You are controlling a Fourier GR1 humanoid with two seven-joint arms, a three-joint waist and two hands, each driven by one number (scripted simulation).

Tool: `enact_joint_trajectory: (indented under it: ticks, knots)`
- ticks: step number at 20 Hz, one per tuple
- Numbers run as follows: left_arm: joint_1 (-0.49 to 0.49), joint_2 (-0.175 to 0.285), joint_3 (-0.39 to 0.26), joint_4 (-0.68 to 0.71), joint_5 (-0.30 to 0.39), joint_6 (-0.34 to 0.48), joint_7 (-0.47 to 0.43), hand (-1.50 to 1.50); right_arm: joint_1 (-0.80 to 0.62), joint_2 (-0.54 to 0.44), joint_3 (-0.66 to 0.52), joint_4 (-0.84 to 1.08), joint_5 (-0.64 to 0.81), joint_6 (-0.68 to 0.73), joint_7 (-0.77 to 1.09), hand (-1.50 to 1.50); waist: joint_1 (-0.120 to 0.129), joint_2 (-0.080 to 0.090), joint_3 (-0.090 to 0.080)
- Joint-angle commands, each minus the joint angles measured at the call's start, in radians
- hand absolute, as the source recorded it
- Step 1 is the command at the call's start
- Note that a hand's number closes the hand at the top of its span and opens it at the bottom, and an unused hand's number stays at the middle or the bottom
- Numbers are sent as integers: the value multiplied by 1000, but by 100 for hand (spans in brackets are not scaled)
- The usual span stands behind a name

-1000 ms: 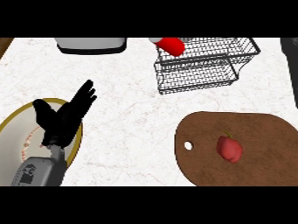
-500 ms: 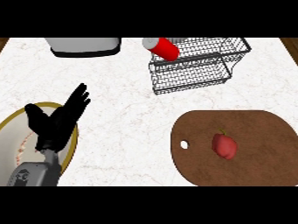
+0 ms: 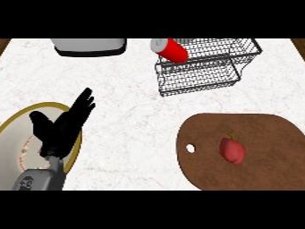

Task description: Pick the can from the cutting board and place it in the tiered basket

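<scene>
A red can [image 3: 170,49] with a white end lies tilted on the top left rim of the black wire tiered basket [image 3: 211,69] at the back of the counter. The brown oval cutting board [image 3: 260,156] lies at the front right; only a red pepper-like fruit [image 3: 232,150] rests on it. My left hand [image 3: 62,127] shows at the lower left, open with fingers straight, held over the edge of a plate. No hand touches the can. My right hand does not show.
A white plate with a gold rim [image 3: 3,143] sits at the front left under my left hand. A grey and black appliance [image 3: 88,46] stands at the back left. Dark wood floor shows past both counter ends.
The view has shifted, so everything slid slightly sideways in the picture. The can now shows more fully at the basket's top left rim. My left hand keeps its open pose.
</scene>
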Motion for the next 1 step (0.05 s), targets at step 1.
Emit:
enact_joint_trajectory:
  ticks: [1]
  knots:
    - [-82, 24, 36, 27, 28, -27, 45, 0, 95, -110, -122, 87, -74, 125, -56, -150, 14, 6, 0]
